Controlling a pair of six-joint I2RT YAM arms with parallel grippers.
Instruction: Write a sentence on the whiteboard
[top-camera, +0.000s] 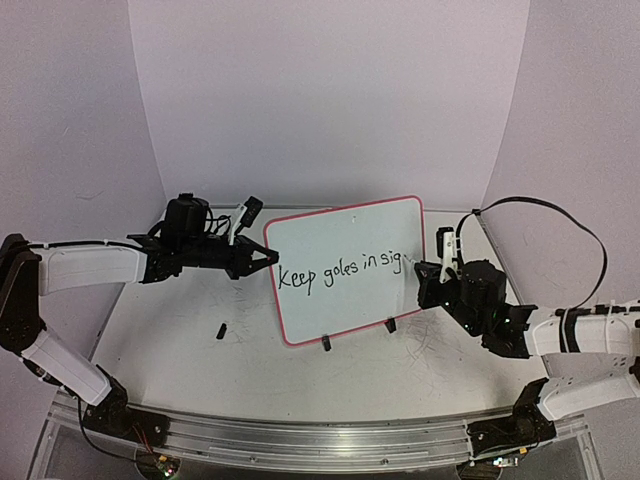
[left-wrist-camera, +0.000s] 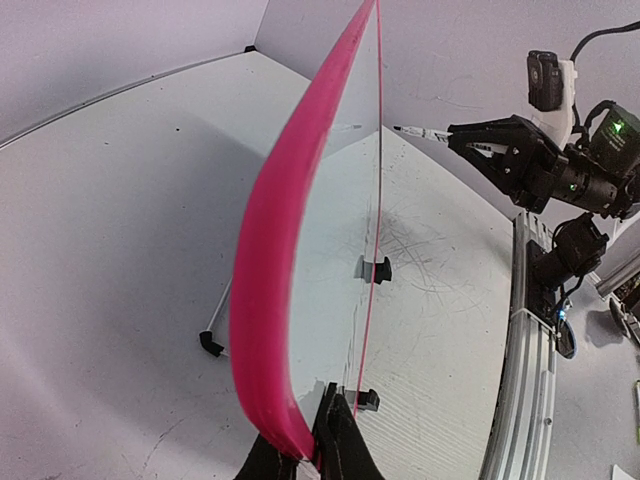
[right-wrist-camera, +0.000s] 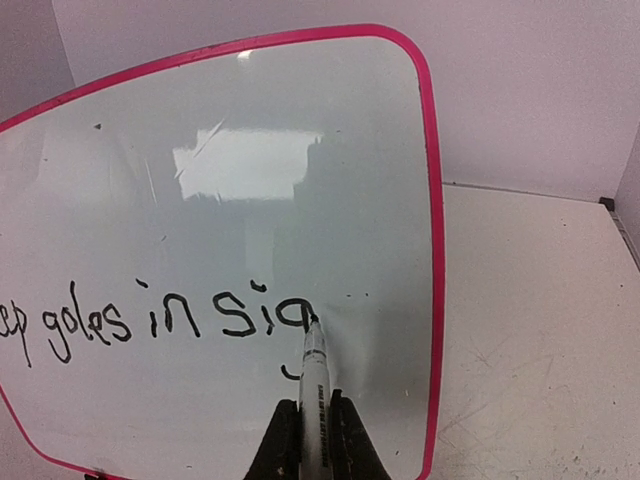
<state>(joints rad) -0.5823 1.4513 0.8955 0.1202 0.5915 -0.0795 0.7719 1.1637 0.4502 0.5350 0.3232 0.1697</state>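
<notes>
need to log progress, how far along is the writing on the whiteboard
Done: the sentence reads "Keep goles in sig" on the whiteboard. In hand: the right end effector grips the marker, tip at the g; the left end effector clamps the board's pink edge. Left: the rest of that last word and any ending.

Surface (top-camera: 170, 350): grey-white, matte, scuffed.
Scratches (top-camera: 432, 345): dark swirls on the right side, fainter marks left of centre.
Near edge: metal rail (top-camera: 320, 440) across the full width.
Whiteboard (top-camera: 350, 235): standing mid-surface, tilted, on left clip foot (top-camera: 326, 343) and right clip foot (top-camera: 391, 324).
Rear leg (left-wrist-camera: 215, 330): slim, pale, black-tipped, touching the surface behind the board.
Loose piece (top-camera: 220, 328): small, black, lying alone left of the board; too small to identify.
</notes>
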